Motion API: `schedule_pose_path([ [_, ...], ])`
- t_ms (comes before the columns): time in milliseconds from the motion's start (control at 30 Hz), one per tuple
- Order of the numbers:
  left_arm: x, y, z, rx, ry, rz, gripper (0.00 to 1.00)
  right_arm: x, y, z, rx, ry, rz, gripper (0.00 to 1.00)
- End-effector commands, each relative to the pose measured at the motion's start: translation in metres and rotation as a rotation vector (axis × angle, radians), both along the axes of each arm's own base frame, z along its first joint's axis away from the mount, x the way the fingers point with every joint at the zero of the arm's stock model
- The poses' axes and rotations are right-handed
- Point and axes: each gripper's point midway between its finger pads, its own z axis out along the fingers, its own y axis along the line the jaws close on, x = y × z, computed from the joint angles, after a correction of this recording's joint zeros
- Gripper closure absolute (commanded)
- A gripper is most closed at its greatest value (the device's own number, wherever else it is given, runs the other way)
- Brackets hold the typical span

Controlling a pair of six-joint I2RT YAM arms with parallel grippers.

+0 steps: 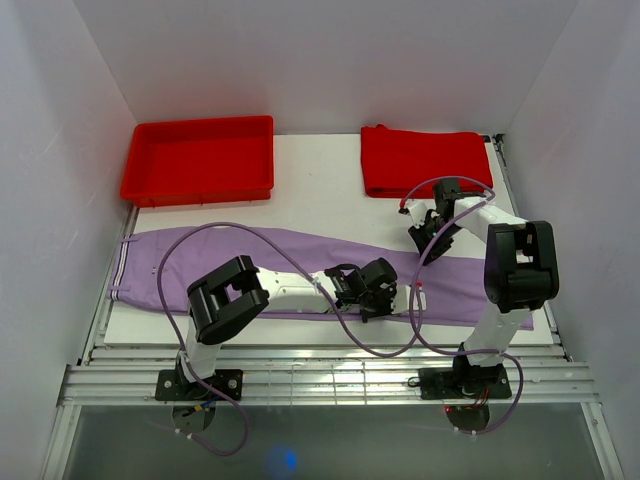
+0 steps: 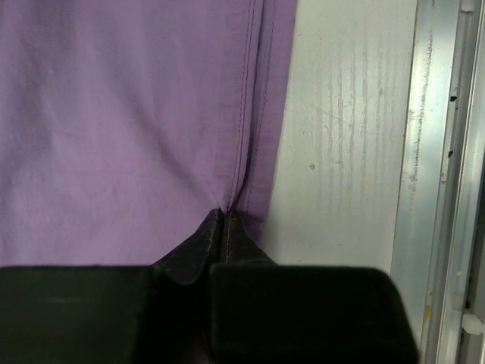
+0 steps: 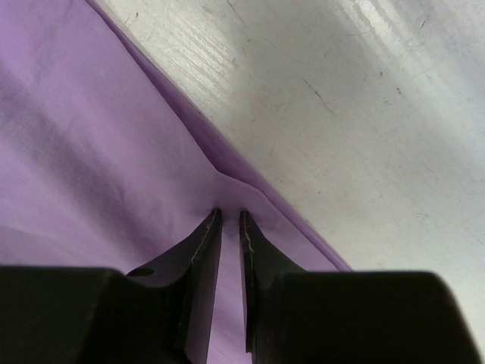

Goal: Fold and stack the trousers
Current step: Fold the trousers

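The lilac trousers [image 1: 250,262] lie flat across the table, from the left edge to the right arm's base. My left gripper [image 1: 366,300] is at their near edge, and in the left wrist view it [image 2: 225,214] is shut on a seam of the trousers [image 2: 114,121], with the cloth puckered at the tips. My right gripper [image 1: 421,240] is at their far edge. In the right wrist view it [image 3: 228,214] stands with its jaws narrowly apart, closing over the trousers [image 3: 83,167] right by the hem.
A red plastic tray [image 1: 140,160] stands at the back left. A folded red cloth [image 1: 425,160] lies at the back right. The table's metal rail [image 2: 436,189] runs close beside the left gripper. Bare white tabletop [image 3: 364,114] lies beyond the trousers' far edge.
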Motion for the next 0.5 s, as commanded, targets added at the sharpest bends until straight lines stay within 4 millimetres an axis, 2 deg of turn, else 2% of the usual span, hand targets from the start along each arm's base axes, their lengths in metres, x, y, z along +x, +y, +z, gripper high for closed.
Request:
schedule_pose_path([
  [0, -0.013, -0.004, 0.027, -0.043, 0.041, -0.028, 0.97, -0.03, -0.016, -0.051, -0.091, 0.133, 0.007, 0.78],
  [67, -0.019, -0.002, 0.028, -0.042, 0.059, -0.039, 0.95, -0.029, -0.016, -0.051, -0.091, 0.131, 0.005, 0.78],
  [233, -0.024, 0.002, 0.028, -0.036, 0.071, -0.05, 0.8, -0.03, -0.016, -0.052, -0.092, 0.133, 0.002, 0.78],
  [300, -0.024, 0.002, 0.028, -0.034, 0.07, -0.05, 0.82, -0.031, -0.016, -0.052, -0.092, 0.134, 0.004, 0.78],
  [400, -0.023, 0.002, 0.024, -0.028, 0.067, -0.048, 0.93, -0.03, -0.016, -0.051, -0.092, 0.133, 0.004, 0.79],
  [467, -0.022, 0.002, 0.024, -0.028, 0.065, -0.048, 0.94, -0.03, -0.016, -0.051, -0.092, 0.132, 0.005, 0.79],
])
